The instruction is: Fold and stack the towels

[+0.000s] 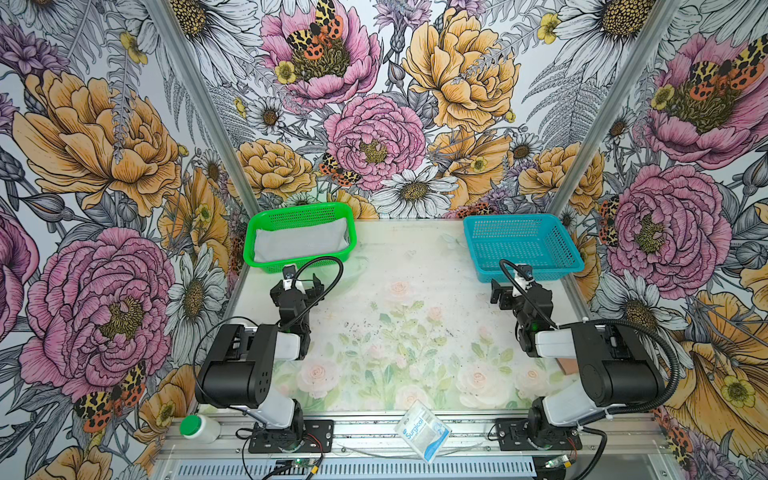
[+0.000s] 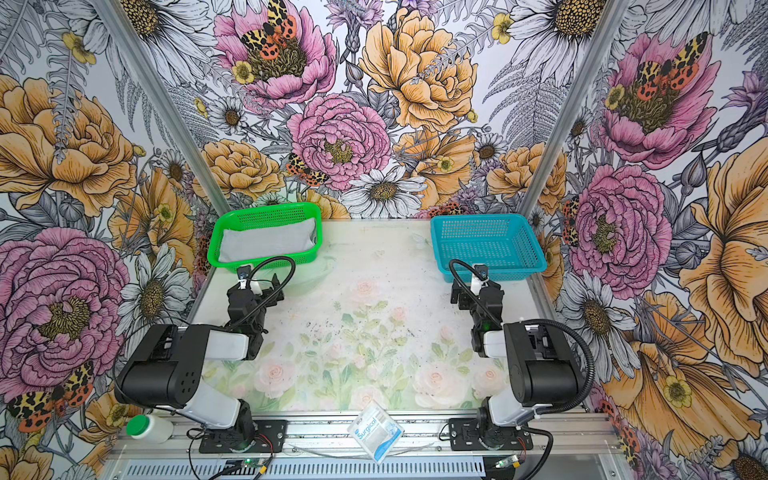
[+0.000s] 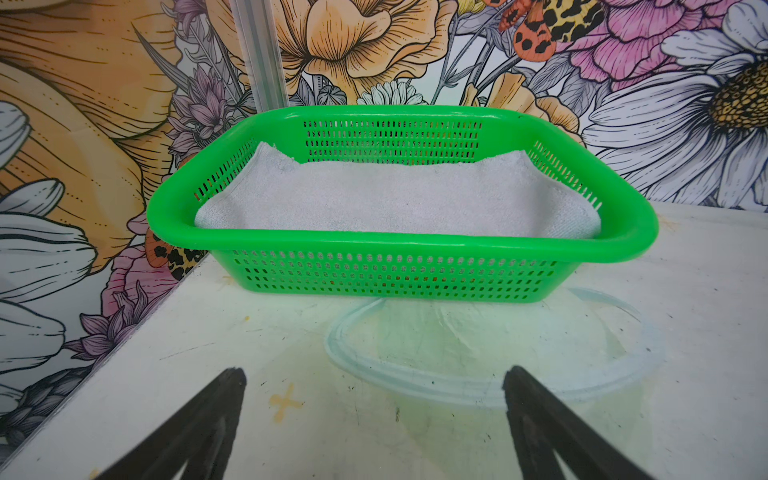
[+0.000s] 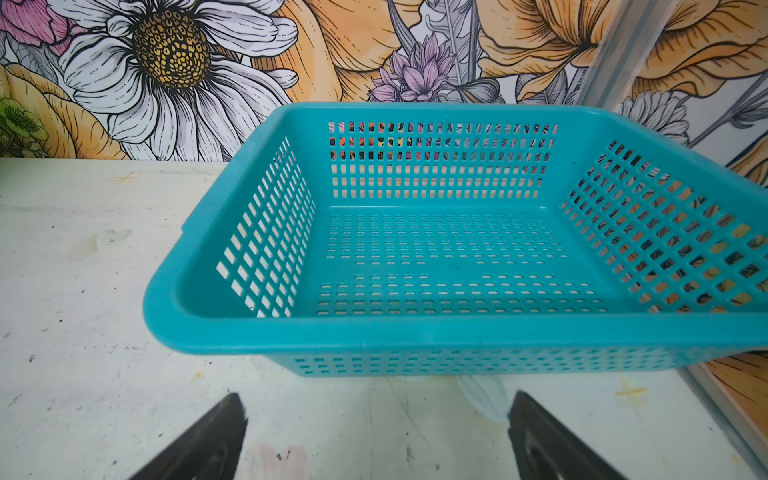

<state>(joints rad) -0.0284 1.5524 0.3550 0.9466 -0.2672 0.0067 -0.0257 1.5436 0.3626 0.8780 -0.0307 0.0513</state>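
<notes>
Both of my grippers hang low over the table [image 1: 399,266] with jaws spread wide and nothing between them. Left gripper [image 3: 374,376] faces the near long wall of the green basket [image 3: 399,241], a little short of it and not touching; in both top views it sits just in front of that basket [image 1: 248,245] [image 2: 212,245]. Right gripper [image 4: 376,399] likewise faces the blue basket [image 4: 415,332], near its front rim but clear of it. One towel shows, the plain light grey towel [image 3: 395,195]: it lies inside the green basket, spread flat and filling most of the floor. Its long axis runs side to side across both top views [image 1: 301,245] [image 2: 268,243], parallel to the basket's long walls and crosswise to the line of my left fingers [image 3: 226,395]. Its two far corners ride up against the short side walls, and its right end bunches slightly at the basket's short side. Whether anything lies under it I cannot tell.
</notes>
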